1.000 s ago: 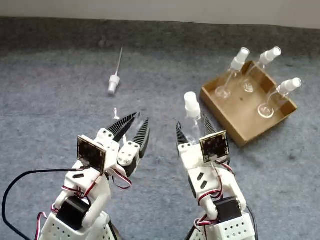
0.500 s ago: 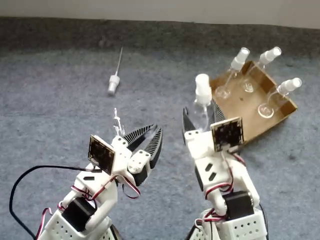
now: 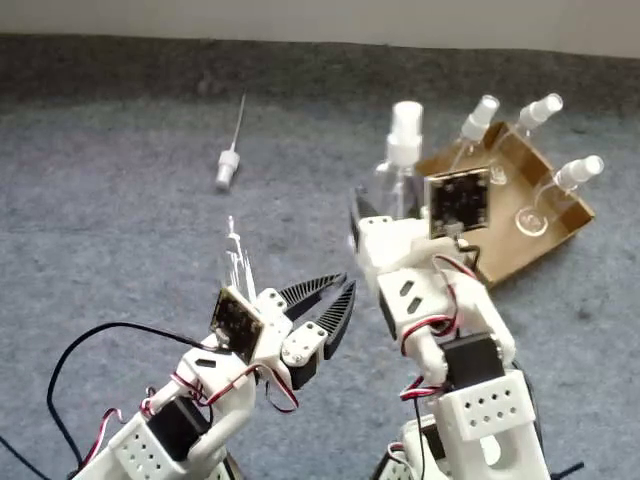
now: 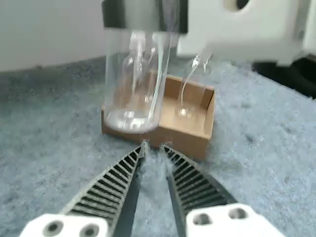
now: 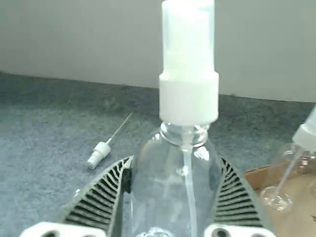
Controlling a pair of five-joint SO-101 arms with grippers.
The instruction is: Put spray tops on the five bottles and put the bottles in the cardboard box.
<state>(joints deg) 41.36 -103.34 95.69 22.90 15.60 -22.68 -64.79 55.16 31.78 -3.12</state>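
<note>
while right end effector (image 5: 175,168) grips a bottle (image 5: 168,197) at the box (image 3: 540,250) edge, left end effector (image 4: 154,146) hangs shut.

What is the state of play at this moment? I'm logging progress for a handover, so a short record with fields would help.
Held item: clear round bottle fitted with a white spray top, upright in the right gripper
Position: beside the brown cardboard box, not yet inside
Left gripper: empty, fingers shut, over the grey carpet
In box: three clear bottles with spray tops, leaning
Loose part: another white spray top with thin tube, lying on the carpet away from the box
</note>
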